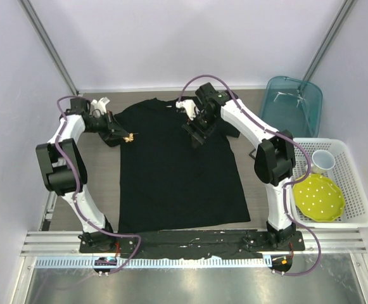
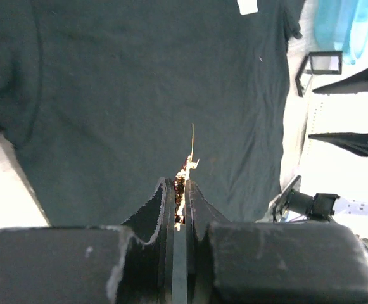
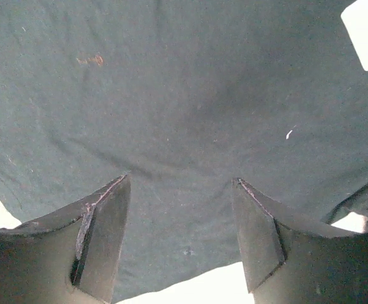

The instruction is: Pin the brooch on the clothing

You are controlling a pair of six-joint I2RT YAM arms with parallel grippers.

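Left gripper (image 2: 178,190) is clamped on the brooch (image 2: 185,171), pin pointing out, at the shirt's (image 1: 177,177) left edge by the sleeve. Right gripper (image 3: 180,190) hangs over the shirt's chest, jaws apart, nothing between them. Right of the shirt, a white basket (image 1: 360,190) holds a yellow plate (image 1: 318,198) and a cup (image 1: 323,159). Up right of the shirt, a teal bin (image 1: 285,117), contents hard to make out.
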